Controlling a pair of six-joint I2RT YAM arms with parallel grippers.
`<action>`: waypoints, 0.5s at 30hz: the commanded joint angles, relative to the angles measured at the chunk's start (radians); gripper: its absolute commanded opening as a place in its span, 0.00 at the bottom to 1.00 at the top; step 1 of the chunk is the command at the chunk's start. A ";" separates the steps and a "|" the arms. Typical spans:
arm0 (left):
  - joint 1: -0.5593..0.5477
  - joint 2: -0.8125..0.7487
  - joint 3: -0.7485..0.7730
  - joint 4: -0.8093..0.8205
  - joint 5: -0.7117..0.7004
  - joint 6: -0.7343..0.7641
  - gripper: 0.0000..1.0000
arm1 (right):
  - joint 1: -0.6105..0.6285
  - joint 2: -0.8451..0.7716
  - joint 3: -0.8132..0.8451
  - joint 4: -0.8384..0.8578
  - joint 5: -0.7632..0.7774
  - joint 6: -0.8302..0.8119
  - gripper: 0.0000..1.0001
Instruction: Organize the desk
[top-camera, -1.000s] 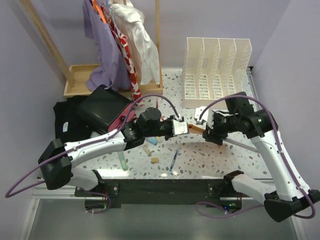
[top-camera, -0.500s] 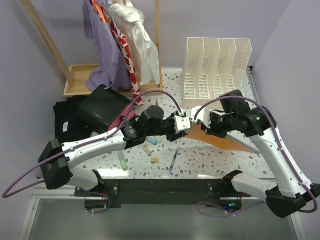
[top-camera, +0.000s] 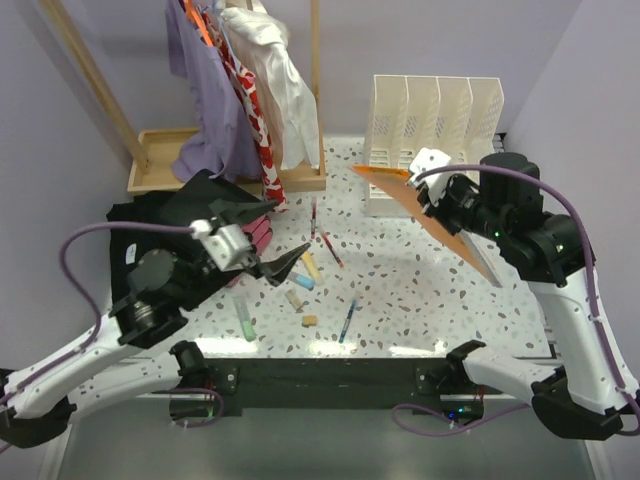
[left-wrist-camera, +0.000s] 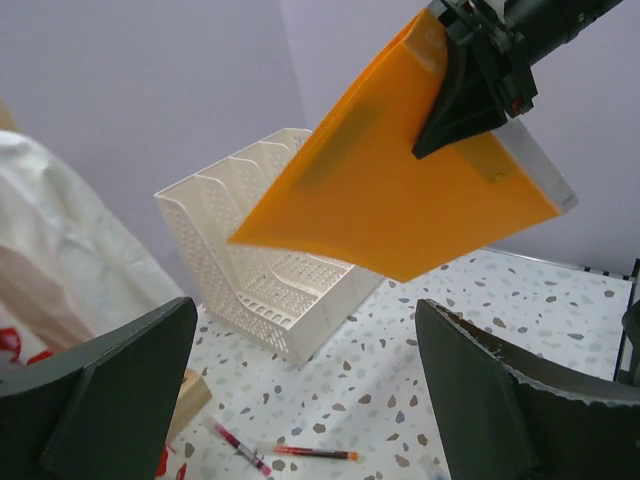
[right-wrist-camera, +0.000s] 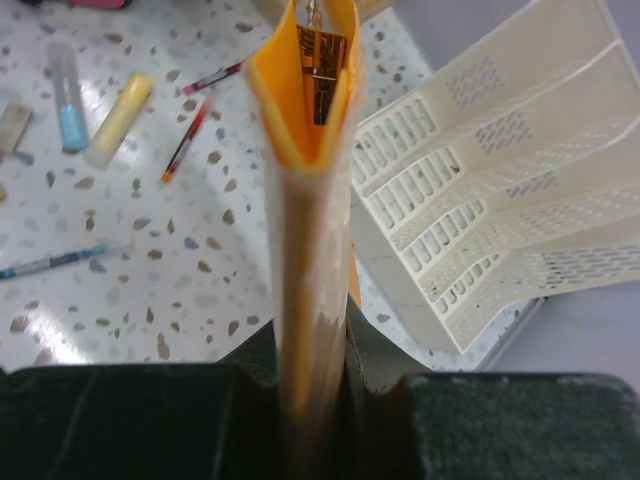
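No writing is legible. The white tag (top-camera: 130, 255) on the black cloth (top-camera: 133, 218) is too small, and print inside the orange folder (right-wrist-camera: 303, 250) blurs.

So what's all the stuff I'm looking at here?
speckled white terrazzo desk: one, white, under everything
slotted plastic file rack: one, cream, back right
flat plastic folder: one, orange, held in the air near the rack
wooden clothes stand: one, light wood, back left, hung with garments
shallow wooden tray: one, light wood, back left
soft black case: one, black, left side
red pens: two, red, centre
blue pen: one, blue, front centre
chunky yellow marker: one, yellow, centre
left arm's fingers: two, black, open, left side
right arm's fingers: two, black, shut on the folder
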 joint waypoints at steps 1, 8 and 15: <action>0.002 -0.191 -0.148 -0.097 -0.149 -0.077 0.96 | -0.013 0.025 0.082 0.272 0.102 0.161 0.00; 0.001 -0.423 -0.263 -0.197 -0.212 -0.157 0.98 | -0.026 0.022 0.027 0.677 0.342 0.336 0.00; 0.001 -0.422 -0.283 -0.300 -0.221 -0.213 0.99 | -0.225 0.092 -0.019 0.920 0.258 0.584 0.00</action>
